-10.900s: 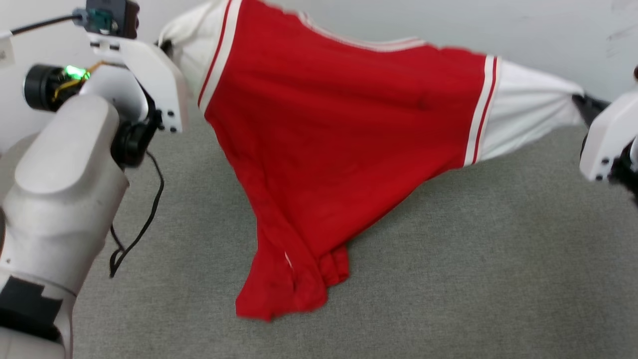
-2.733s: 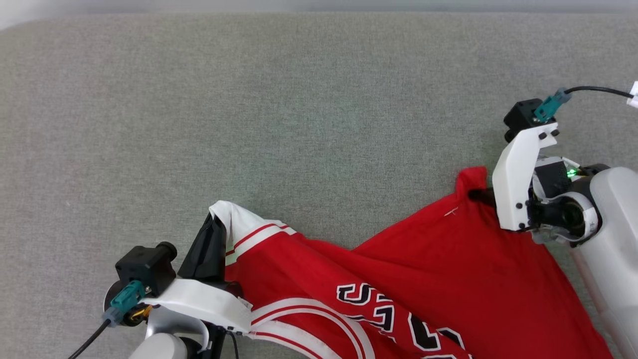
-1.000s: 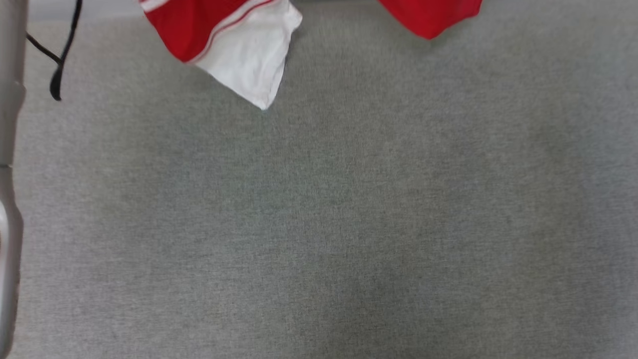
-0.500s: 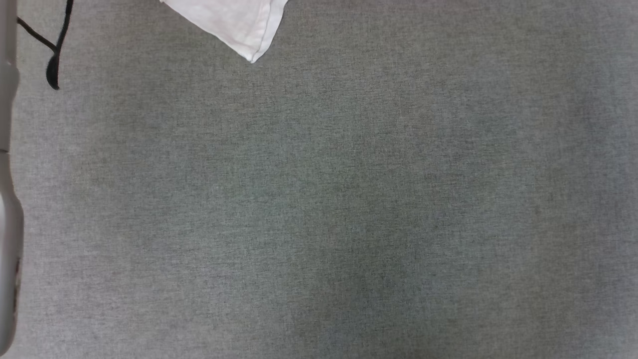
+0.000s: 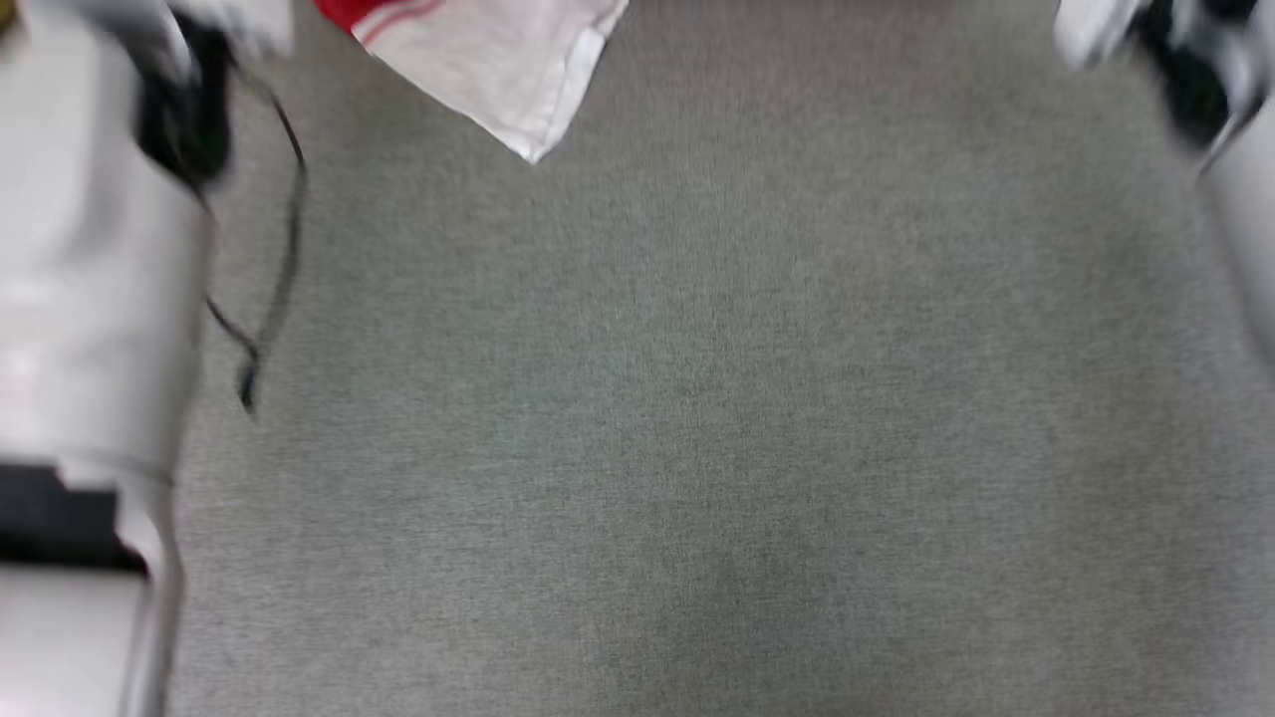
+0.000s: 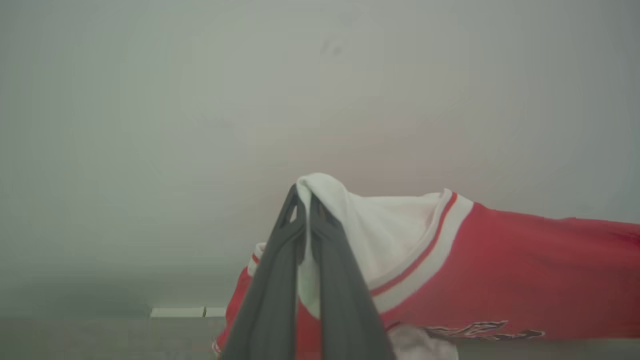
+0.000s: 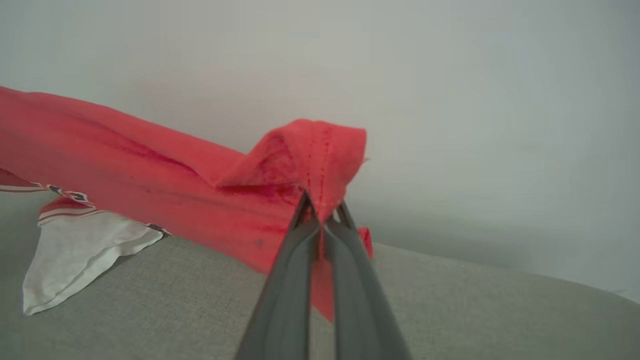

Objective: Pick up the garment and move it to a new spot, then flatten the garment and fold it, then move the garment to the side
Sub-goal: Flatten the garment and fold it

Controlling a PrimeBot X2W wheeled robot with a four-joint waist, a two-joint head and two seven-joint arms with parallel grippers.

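Note:
The garment [image 5: 503, 70], a red jersey with white sleeves and striped trim, hangs stretched in the air between both arms; in the head view a white sleeve tip dangles from the top edge. My left gripper [image 6: 303, 200] is shut on the white sleeve of the garment [image 6: 450, 270]. My right gripper [image 7: 322, 210] is shut on a folded red corner of the garment [image 7: 200, 195]. In the right wrist view a white sleeve [image 7: 80, 255] touches the grey surface. Part of the black lettering [image 6: 480, 331] shows near the left wrist view's bottom edge.
A wide grey fabric surface [image 5: 697, 418] spreads below the garment. A pale wall [image 7: 450, 100] rises behind it. My left forearm [image 5: 90, 299] with a loose black cable [image 5: 279, 259] stands at the head view's left, and my right arm [image 5: 1195, 90] shows blurred at the top right.
The head view has shifted, so both arms now show at its sides. The white sleeve tip hangs a little lower and further right than half a second ago, with red trim showing again.

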